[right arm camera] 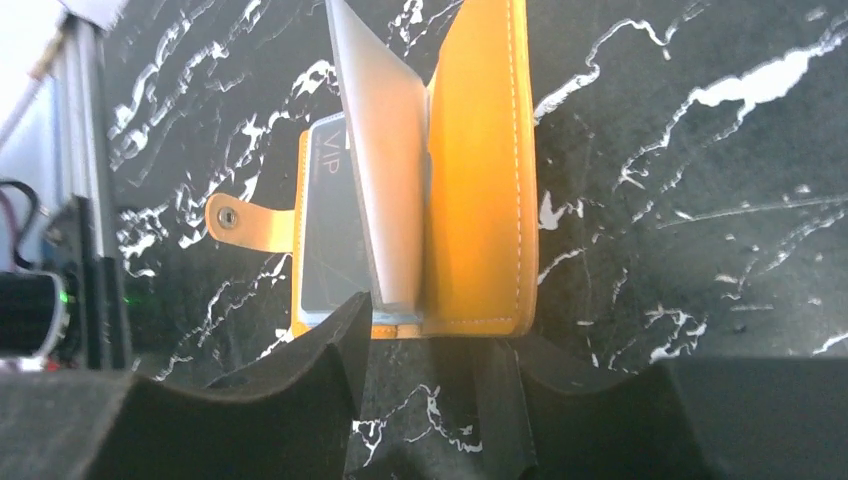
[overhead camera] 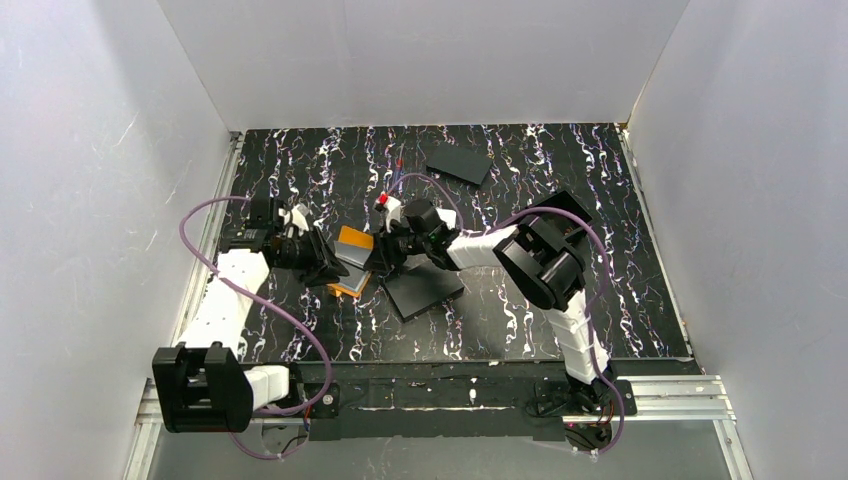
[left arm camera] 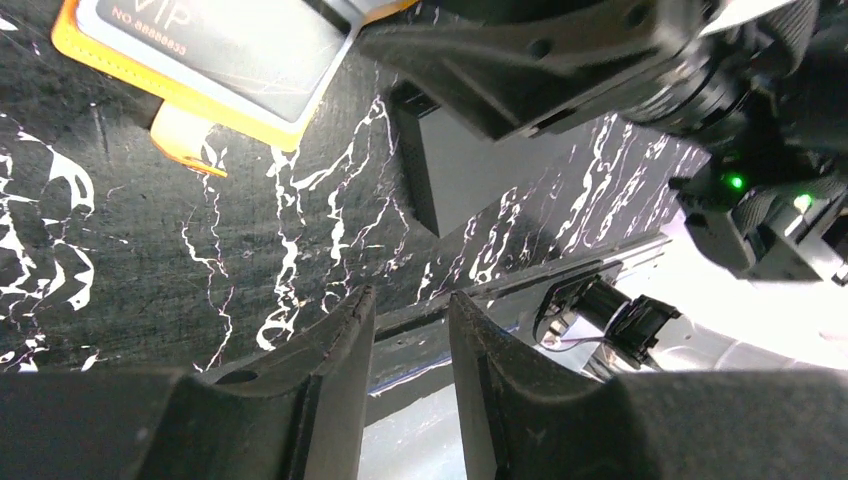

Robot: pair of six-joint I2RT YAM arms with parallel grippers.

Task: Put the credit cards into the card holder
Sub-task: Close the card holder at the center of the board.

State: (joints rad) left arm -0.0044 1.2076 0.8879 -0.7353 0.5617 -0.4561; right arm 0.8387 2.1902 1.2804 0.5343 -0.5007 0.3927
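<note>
Tabletop point(overhead camera: 600, 200): card holder point(right arm camera: 480, 180) sits mid-left, open, with its cover and pale leaf standing up. Right gripper point(right arm camera: 430, 335) fingers part open around its lower edge. Left gripper point(left arm camera: 410, 305) fingers apart, empty, near it. VIP card point(right arm camera: 330, 235) lies on the flat half. Risk: the thin edge grip slips and the cover flops shut; clasp tab point(right arm camera: 245, 222) could snag.
</note>
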